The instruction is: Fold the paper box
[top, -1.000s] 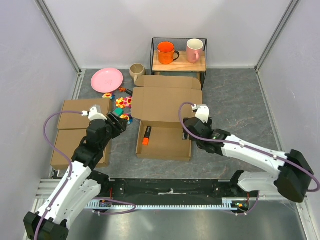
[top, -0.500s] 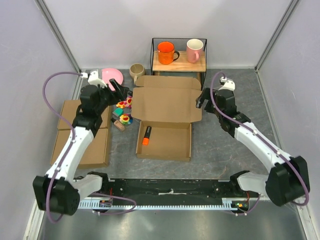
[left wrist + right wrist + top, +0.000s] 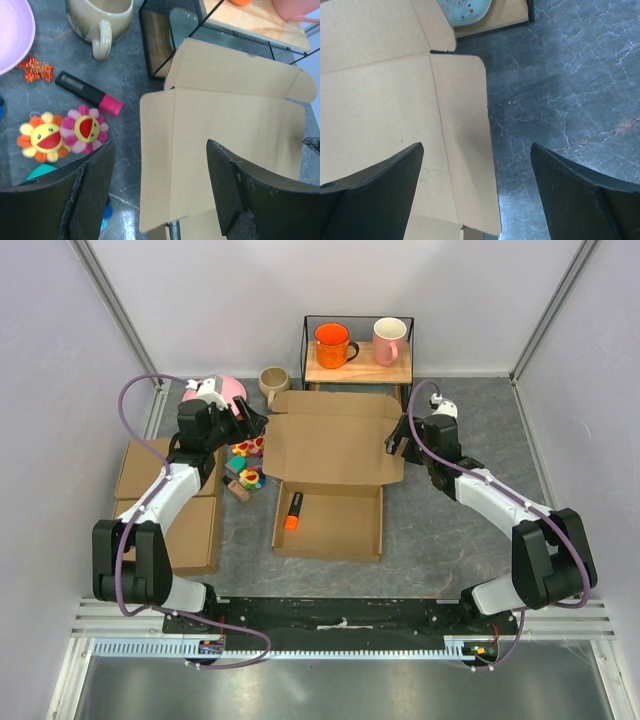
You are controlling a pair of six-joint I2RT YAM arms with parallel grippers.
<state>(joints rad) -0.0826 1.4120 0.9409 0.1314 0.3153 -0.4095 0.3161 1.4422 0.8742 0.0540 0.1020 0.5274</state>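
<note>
Shows the paper box (image 3: 330, 480) lying unfolded at the middle of the grey counter (image 3: 460, 510), shallow tray toward 6 o'clock, broad lid panel laid flat toward 12 o'clock, end flap reaching the foot of a black wire shelf (image 3: 358, 368). Finds an orange marker (image 3: 294, 511) inside the tray, close to its 9 o'clock wall. Catches the left hand (image 3: 248, 420) poised over the lid's 9 o'clock corner, fingers (image 3: 85, 190) spread wide apart and gripping nothing; from the wrist, frames bare cardboard between the two dark tips. Catches the right hand (image 3: 398, 438) at the lid's 3 o'clock edge, likewise gaping wide with nothing held, rounded side flap and marbled counter showing between its fingers (image 3: 370, 190). Cannot tell whether either hand touches the cardboard. Puts an orange mug (image 3: 331, 344) and a pink mug (image 3: 388, 340) on the shelf's wooden board, at 12 o'clock from the box, and a pale flowered dish (image 3: 465, 10) tucked beneath it. Places a beige mug (image 3: 272, 383) and a pink plate (image 3: 232, 390) at 11 o'clock, with two smiling flower toys (image 3: 86, 131) and a black marker (image 3: 89, 93) with a pink cap lying between those and the lid. Sets two flat brown boxes (image 3: 200, 540), edge to edge, at 8 o'clock on the counter, under the left arm.
</note>
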